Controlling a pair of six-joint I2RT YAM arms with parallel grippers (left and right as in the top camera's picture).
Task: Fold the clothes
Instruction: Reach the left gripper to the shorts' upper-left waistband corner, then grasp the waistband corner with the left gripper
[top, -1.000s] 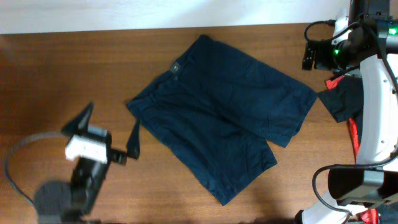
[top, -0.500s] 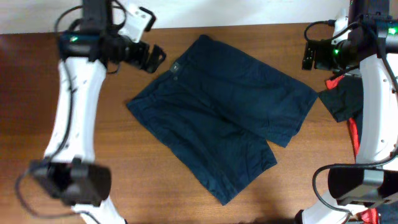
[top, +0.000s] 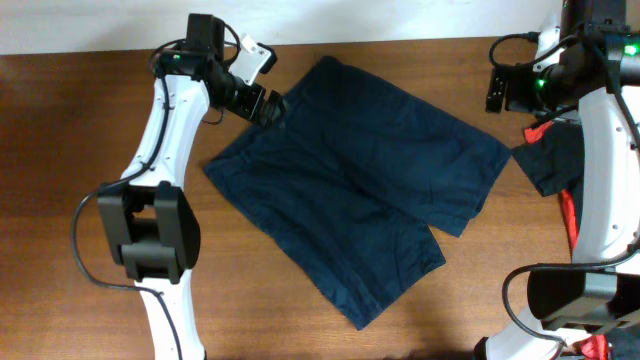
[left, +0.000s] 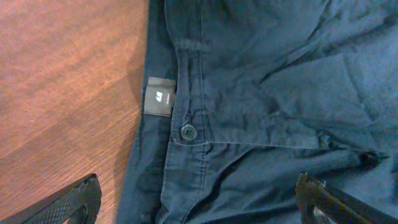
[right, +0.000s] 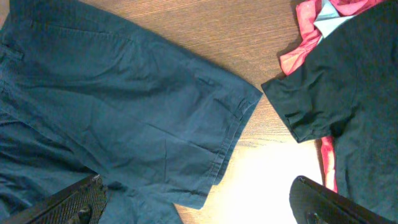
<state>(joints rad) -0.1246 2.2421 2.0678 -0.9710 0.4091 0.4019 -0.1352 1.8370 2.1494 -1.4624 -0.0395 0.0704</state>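
The dark navy-blue shorts (top: 360, 180) lie spread flat and slanted on the wooden table, waistband to the upper left, two legs to the lower right. My left gripper (top: 270, 104) is open just above the waistband. The left wrist view shows the waistband with its button (left: 188, 131) and a grey label (left: 158, 97) between my open left fingers (left: 199, 214). My right gripper (top: 497, 90) hovers open at the far right, above the table beside one leg's hem (right: 233, 134). In the right wrist view its open fingers (right: 199, 208) hold nothing.
A black shirt (top: 555, 160) lies at the right table edge on top of a red garment (top: 568, 215); both also show in the right wrist view, the black shirt (right: 348, 74) and the red garment (right: 308, 37). Bare wood (top: 80, 150) spreads left of the shorts.
My left arm swung from the lower left of the table up and across to the shorts' waistband. The right arm and the shorts have not moved.
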